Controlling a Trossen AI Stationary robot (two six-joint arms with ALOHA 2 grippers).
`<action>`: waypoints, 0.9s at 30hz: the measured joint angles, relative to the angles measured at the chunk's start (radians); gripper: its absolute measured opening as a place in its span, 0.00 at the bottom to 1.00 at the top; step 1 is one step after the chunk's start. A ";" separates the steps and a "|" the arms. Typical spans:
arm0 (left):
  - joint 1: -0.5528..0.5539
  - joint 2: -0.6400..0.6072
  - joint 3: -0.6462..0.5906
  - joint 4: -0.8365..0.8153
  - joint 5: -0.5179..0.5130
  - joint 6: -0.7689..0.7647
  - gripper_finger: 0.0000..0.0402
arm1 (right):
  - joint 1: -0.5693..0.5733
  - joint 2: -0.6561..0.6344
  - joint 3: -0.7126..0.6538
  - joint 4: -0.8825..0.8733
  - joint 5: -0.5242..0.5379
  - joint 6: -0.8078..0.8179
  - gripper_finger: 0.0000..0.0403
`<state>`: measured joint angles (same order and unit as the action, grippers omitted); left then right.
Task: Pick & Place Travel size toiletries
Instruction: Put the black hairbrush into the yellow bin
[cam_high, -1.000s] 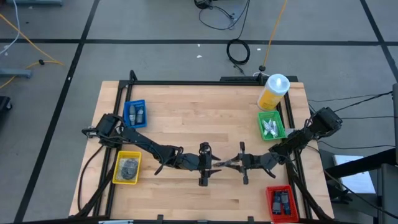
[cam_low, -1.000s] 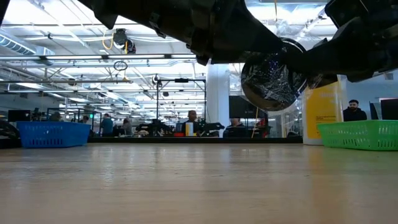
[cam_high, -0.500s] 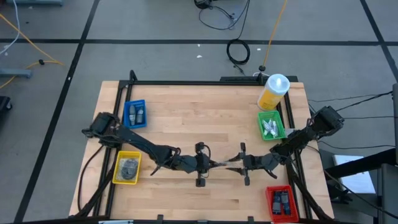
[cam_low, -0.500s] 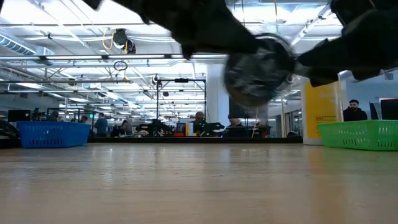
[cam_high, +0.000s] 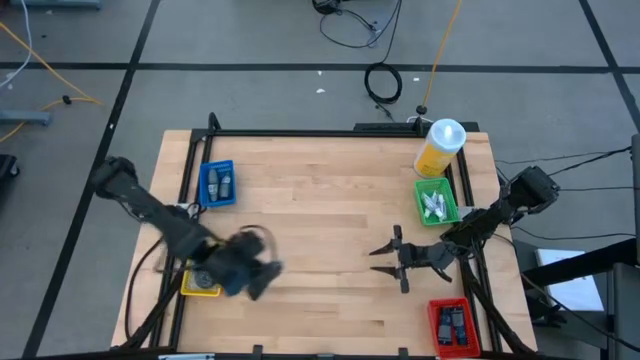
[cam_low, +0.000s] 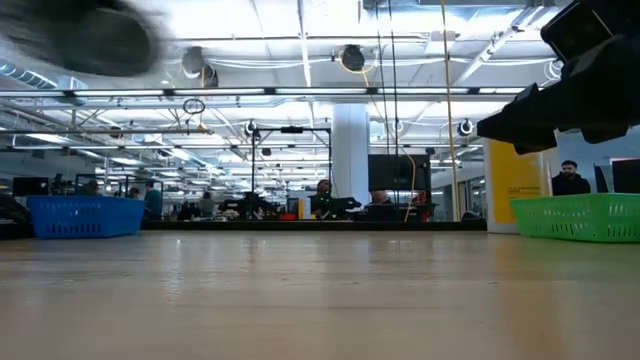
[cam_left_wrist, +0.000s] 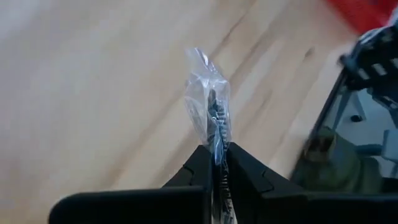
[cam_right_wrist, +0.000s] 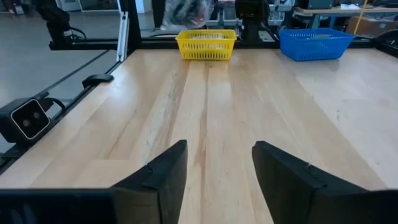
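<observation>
Your left end effector (cam_left_wrist: 216, 169) was clenched on a light, crinkly clear bag of dark bundle (cam_left_wrist: 209, 113) by its edge; your right end effector (cam_right_wrist: 214, 165) stood released, well apart

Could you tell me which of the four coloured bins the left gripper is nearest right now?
The yellow bin at the table's front-left: the left gripper hangs right beside it, while the blue bin, green bin and red bin lie farther off.

It was a large robotics lab or industrial workshop: rows of ceiling strip lights (cam_low: 250, 95) and a white pillar (cam_low: 351, 150) stood over distant workbenches (cam_low: 270, 212) with people (cam_low: 571, 179), and cables (cam_high: 381, 82) lay on the grey tiled floor (cam_high: 250, 40).
</observation>
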<state>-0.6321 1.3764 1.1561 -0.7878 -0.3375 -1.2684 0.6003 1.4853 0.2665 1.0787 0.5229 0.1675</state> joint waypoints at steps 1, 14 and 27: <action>-0.034 -0.023 0.000 -0.058 0.007 -0.101 0.06 | 0.000 0.000 0.000 0.001 0.000 0.000 0.43; -0.391 -0.096 0.000 -0.651 0.033 -0.965 0.09 | 0.000 0.000 0.001 0.012 0.000 -0.002 0.43; -0.408 -0.089 -0.095 -0.739 0.021 -1.176 0.03 | 0.000 0.000 0.001 0.009 -0.002 0.003 0.42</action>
<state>-1.0405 1.2877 1.0608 -1.5266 -0.3170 -2.4447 0.6003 1.4853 0.2672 1.0874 0.5213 0.1710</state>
